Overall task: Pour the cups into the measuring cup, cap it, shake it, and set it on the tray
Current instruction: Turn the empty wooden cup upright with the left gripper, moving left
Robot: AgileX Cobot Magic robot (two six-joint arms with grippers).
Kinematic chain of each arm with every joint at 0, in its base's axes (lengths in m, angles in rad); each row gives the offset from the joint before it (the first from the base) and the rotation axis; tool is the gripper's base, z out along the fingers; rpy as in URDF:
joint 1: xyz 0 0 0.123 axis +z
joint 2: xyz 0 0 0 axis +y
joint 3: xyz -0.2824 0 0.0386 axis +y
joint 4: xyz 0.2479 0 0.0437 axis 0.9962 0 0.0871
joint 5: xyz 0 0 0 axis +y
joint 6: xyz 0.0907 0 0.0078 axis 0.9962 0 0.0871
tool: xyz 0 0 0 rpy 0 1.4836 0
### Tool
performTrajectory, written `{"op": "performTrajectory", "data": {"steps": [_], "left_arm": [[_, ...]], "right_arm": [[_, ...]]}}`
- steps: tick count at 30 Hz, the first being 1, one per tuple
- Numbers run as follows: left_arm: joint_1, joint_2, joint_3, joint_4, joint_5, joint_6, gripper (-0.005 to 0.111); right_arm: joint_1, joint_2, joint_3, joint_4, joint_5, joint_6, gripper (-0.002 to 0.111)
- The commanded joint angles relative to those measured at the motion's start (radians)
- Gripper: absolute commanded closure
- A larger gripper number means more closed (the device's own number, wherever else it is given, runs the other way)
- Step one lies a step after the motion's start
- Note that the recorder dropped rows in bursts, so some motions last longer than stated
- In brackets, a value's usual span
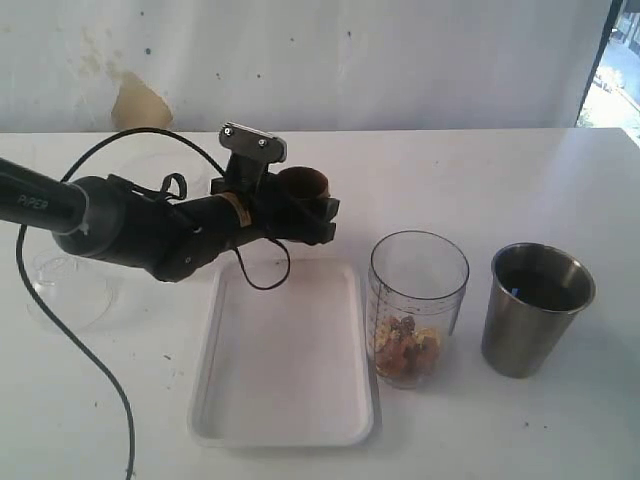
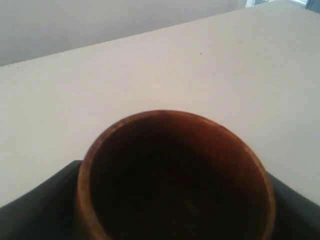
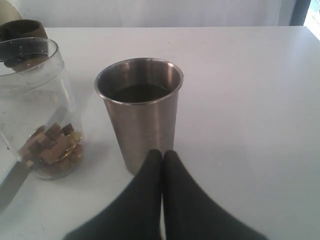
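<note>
My left gripper (image 1: 312, 207) is shut on the brown wooden cup (image 1: 303, 183), holding it in the air over the far edge of the white tray (image 1: 285, 350). The cup (image 2: 175, 175) fills the left wrist view, and its inside is too dark to read. To the right of the tray stands the clear measuring cup (image 1: 417, 305), uncapped, with brown pieces at its bottom (image 3: 50, 147). Further right is the steel tumbler (image 1: 535, 305) with something dark inside (image 3: 140, 92). My right gripper (image 3: 162, 155) is shut and empty, well back from the tumbler.
A clear round plastic piece (image 1: 70, 285) lies on the white table under my left arm. A black cable (image 1: 95, 375) trails from that arm to the front edge. A pale wall runs along the back of the table.
</note>
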Motion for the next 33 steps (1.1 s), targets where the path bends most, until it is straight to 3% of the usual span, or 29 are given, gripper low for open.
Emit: {"op": "performTrajectory", "data": {"steps": [1, 9, 16, 28, 33], "left_arm": [[0.000, 0.005, -0.019, -0.006, 0.016, 0.020, 0.107], [-0.002, 0.005, -0.019, 0.002, -0.016, -0.026, 0.107], [-0.002, 0.005, -0.019, 0.144, -0.121, -0.129, 0.107], [-0.002, 0.108, -0.093, 0.131, -0.112, -0.117, 0.107], [-0.002, 0.109, -0.121, 0.131, -0.045, -0.117, 0.107]], "right_arm": [[-0.002, -0.005, 0.005, -0.002, -0.012, 0.000, 0.108], [-0.002, -0.005, 0.005, -0.002, -0.012, 0.000, 0.108], [-0.002, -0.005, 0.005, -0.002, -0.014, 0.000, 0.108], [-0.002, -0.005, 0.005, -0.002, -0.014, 0.000, 0.108], [-0.002, -0.005, 0.005, -0.002, -0.014, 0.000, 0.108]]}}
